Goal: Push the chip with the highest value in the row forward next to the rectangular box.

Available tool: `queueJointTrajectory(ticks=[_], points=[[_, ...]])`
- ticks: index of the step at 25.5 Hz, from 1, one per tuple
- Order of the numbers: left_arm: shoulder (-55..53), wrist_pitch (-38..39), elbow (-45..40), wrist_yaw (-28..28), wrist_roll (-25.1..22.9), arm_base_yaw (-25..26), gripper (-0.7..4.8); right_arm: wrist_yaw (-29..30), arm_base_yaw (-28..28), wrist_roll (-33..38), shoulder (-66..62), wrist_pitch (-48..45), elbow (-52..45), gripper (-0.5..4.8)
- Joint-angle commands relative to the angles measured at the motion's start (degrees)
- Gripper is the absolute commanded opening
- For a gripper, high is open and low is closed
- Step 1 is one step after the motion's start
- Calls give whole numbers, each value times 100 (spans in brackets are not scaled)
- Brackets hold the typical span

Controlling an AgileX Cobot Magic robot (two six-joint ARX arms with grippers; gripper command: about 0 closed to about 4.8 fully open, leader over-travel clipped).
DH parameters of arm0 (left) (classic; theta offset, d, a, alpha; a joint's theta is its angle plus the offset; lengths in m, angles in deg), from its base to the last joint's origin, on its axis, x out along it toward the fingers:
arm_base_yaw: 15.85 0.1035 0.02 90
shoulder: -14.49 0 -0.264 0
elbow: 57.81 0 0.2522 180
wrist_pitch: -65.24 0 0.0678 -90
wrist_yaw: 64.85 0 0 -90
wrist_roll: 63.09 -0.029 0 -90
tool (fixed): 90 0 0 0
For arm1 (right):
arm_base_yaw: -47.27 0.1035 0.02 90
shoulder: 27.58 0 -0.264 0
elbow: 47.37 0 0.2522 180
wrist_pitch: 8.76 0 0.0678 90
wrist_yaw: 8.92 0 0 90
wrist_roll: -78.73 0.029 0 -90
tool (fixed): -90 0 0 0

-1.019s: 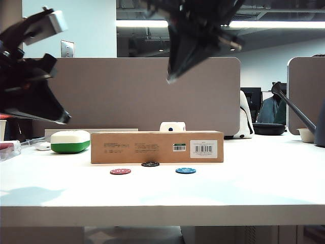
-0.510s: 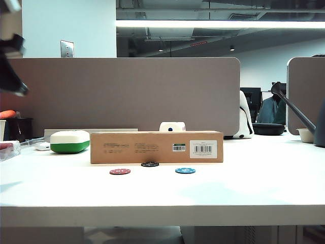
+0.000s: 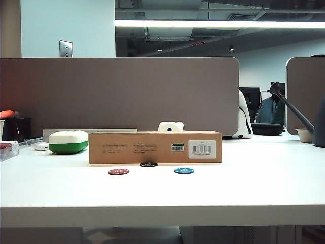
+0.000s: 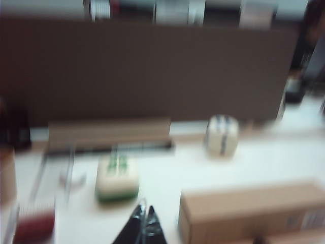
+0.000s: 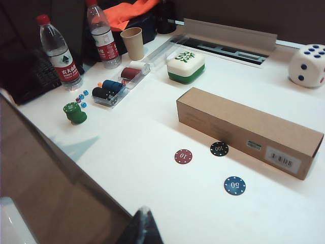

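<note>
Small flat black round poker chip marked 100 (image 5: pixel 219 149), well ahead of the right gripper (image 5: pixel 144 227) and touching or just beside the long brown cardboard box (image 5: pixel 247 129): likely light, rigid, slides easily, best nudged at its rim; both the right gripper's and the left gripper's (image 4: pixel 143 229) fingertips meet, clenched on nothing.

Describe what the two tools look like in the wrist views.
Little of either shows. The left tool, high over the table well short of the white-and-green case, appears as a blurred pair of dark, pointed fingers meeting at the tips, with a faint pale edge. The right tool, above the table short of the chips, shows only one black tapered tip. No cables or markings are visible.
</note>
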Motion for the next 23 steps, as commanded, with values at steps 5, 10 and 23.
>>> queueJointTrajectory(ticks=[5,10,23], points=[[1014,-76,28,37,-2,-70,-5,-44,-9,122,1856,-459,-1161,-6],[1268,-74,28,26,-2,-98,-5,-46,-9,122,2387,-170,-1290,-6],[1818,-17,26,37,-2,-273,-5,-39,-15,122,2516,140,-1290,-5]])
